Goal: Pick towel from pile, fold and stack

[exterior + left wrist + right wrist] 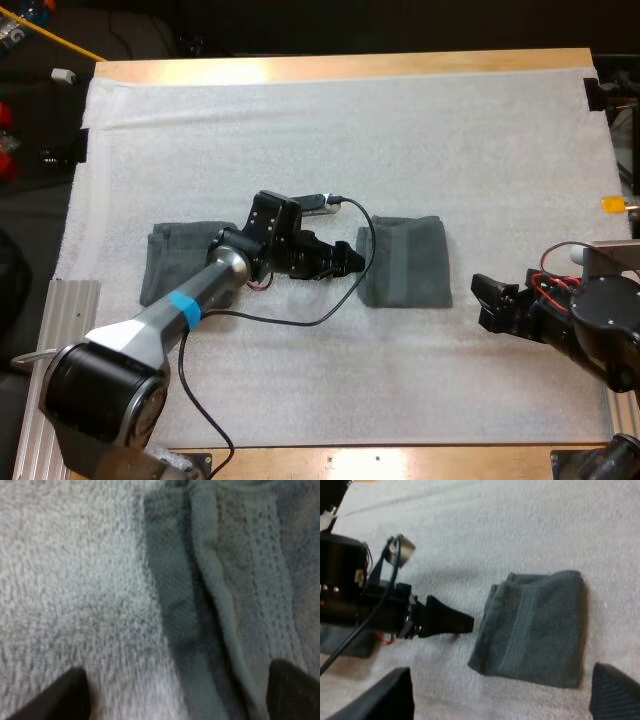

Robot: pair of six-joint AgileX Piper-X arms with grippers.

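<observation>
A folded dark grey-green towel [405, 262] lies on the white mat right of centre. My left gripper [352, 258] points at its left edge, low over the mat. In the left wrist view its fingers [292, 690] stand wide apart, open, with the towel's hemmed edge [220, 580] lying between and ahead of them, not pinched. A second towel [175, 262] lies on the left, partly under my left arm. My right gripper [483, 303] hovers open just right of the folded towel [535, 627], with nothing between its fingers [385, 695]. From there the left gripper [447, 622] shows at the towel's edge.
The white mat [340, 130] covers most of the wooden table, with bare mat behind and in front of the towels. An aluminium rail [50, 340] runs along the near left side.
</observation>
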